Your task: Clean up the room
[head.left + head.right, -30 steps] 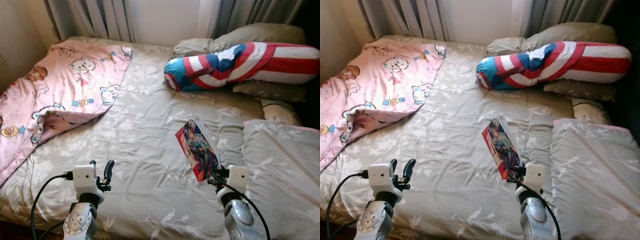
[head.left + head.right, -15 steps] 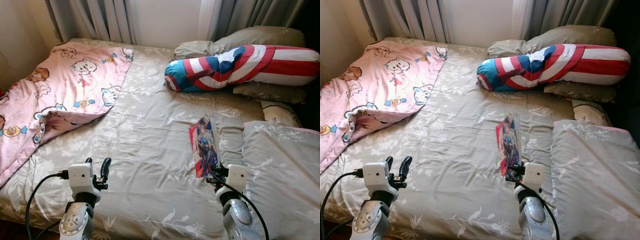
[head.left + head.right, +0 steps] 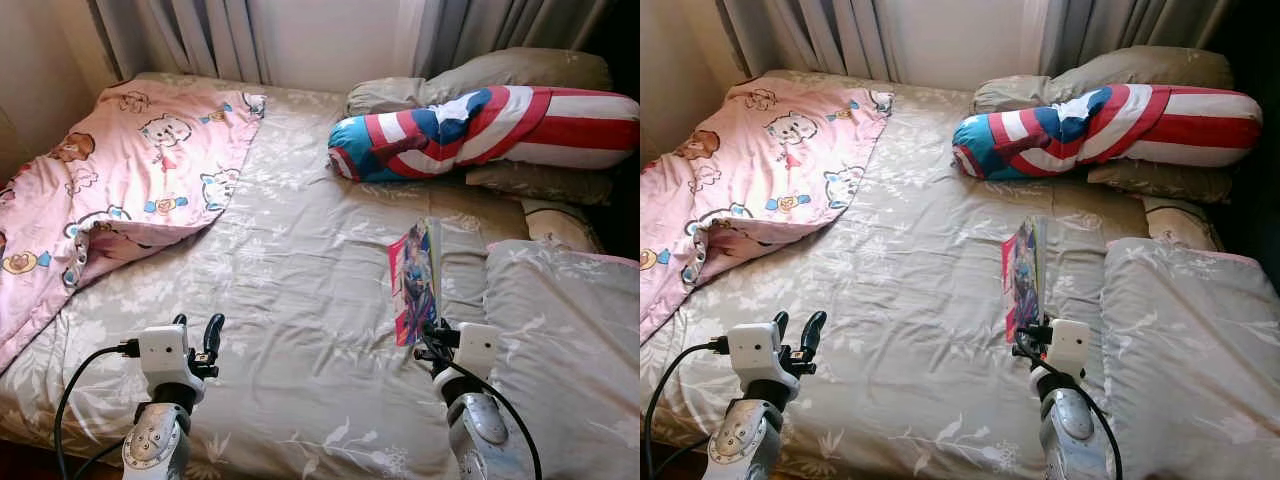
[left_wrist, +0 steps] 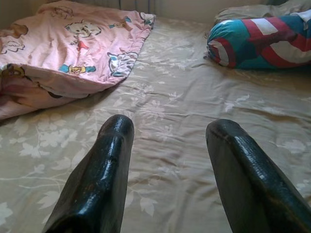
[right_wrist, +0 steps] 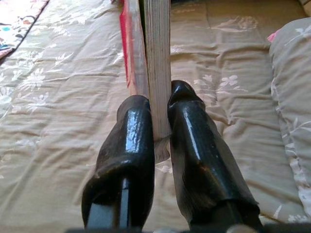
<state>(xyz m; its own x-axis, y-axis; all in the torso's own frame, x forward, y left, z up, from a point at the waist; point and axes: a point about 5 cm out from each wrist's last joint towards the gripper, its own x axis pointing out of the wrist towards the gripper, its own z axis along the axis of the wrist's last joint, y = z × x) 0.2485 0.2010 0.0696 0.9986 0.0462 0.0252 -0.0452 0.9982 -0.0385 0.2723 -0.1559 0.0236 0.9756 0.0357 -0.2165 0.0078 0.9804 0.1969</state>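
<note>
Since our right gripper (image 5: 160,109) is clamped on the comic book's (image 3: 415,280) bottom edge, held upright above the bed (image 3: 290,260) at 4 o'clock, we'd guess it's light but floppy. Left gripper (image 4: 167,141) hangs spread, empty.

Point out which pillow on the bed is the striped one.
The long bolster pillow at the head of the bed: red and white stripes with a blue end. The pillows behind and under it and the one beside the right gripper are plain beige.
</note>
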